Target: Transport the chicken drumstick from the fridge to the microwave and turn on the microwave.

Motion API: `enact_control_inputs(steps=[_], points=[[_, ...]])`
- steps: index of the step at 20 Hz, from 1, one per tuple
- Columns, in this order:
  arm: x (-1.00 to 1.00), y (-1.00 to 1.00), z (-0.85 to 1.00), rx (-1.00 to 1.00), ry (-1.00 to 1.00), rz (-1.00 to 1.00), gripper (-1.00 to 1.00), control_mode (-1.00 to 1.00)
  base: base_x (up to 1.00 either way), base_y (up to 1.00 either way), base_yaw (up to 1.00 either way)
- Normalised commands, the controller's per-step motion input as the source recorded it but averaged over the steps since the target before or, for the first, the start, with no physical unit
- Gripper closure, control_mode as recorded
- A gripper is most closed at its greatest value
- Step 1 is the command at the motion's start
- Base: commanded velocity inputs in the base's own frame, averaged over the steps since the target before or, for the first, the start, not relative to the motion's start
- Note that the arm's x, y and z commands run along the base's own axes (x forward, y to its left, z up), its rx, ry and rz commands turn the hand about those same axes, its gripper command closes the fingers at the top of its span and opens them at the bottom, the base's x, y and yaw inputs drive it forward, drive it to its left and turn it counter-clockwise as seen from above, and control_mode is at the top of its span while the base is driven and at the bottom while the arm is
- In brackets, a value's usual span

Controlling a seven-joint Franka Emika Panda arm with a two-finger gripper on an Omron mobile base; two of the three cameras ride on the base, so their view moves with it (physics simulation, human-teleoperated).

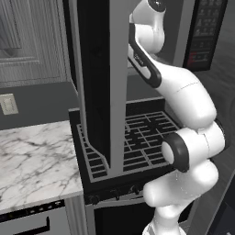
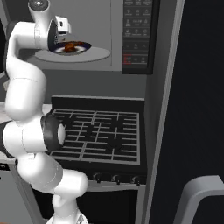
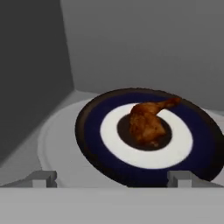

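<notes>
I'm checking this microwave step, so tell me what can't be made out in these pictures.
- Microwave button labels: right base view, too small and blurred.
- Microwave cavity: left base view, hidden behind its open door and the arm.
- Near rim of the plate under the chicken drumstick: hand view, cut off at the bottom.
- Stove knob markings: too small.

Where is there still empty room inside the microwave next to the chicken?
The pale turntable is bare left of the plate, up to the microwave side wall. The plate's white ring around the chicken is free. The middle is crowded, and the open gripper hovers in front.

1 chicken drumstick (image 3: 148,124), 1 plate (image 3: 94,131), 1 turntable (image 3: 57,144), 1 microwave (image 2: 140,65), 1 stove (image 2: 109,131).
</notes>
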Motion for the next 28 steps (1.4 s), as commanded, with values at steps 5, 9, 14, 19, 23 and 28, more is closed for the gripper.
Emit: enact_control_inputs(steps=[5, 9, 14, 19, 23, 28], points=[[-0.53, -0.09, 0.0, 0.03, -0.01, 0.0, -1.0, -1.0, 0.0, 0.0, 0.0], [-0.53, -0.1, 0.0, 0.06, 0.0, 0.0, -1.0, -1.0, 0.0, 0.0, 0.0], [-0.6, -0.1, 0.0, 0.04, 0.0, 0.0, -1.0, -1.0, 0.0, 0.0, 0.0], [-0.64, -0.12, 0.0, 0.02, 0.0, -0.01, -1.0, -1.0, 0.0, 0.0, 0.0], [-0.64, -0.12, 0.0, 0.03, 0.0, -0.02, -1.0, -1.0, 0.0, 0.0, 0.0], [-0.64, -0.12, 0.0, 0.04, 0.0, -0.02, -1.0, -1.0, 0.0, 0.0, 0.0]])
